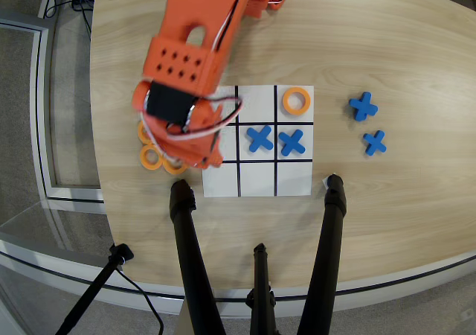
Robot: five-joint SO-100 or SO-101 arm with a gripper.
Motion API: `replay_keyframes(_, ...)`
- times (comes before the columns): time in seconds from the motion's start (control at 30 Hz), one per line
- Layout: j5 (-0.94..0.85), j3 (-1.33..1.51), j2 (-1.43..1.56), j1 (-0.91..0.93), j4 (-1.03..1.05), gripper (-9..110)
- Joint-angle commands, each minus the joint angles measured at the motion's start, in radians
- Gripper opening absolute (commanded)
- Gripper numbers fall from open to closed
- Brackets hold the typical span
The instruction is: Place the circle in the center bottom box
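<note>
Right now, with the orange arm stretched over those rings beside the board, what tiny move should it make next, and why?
Probably lower the pincer onto one of the orange rings left of the board in the overhead view. The arm already hangs over that cluster and hides its fingertips, no ring looks lifted, and the bottom middle cell is empty.

The center bottom box [257, 179] lies bare and reachable; blue X pieces [259, 138] fill cells just behind it, tripod legs [187, 231] guard the table's near edge.
</note>
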Motion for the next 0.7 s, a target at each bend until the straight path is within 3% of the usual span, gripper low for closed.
replay_keyframes(0.0, 0.005, -0.121, -0.114, 0.008, -0.052, 26)
replay_keyframes(0.67, -0.005, -0.224, -0.368, 0.021, -0.212, 26)
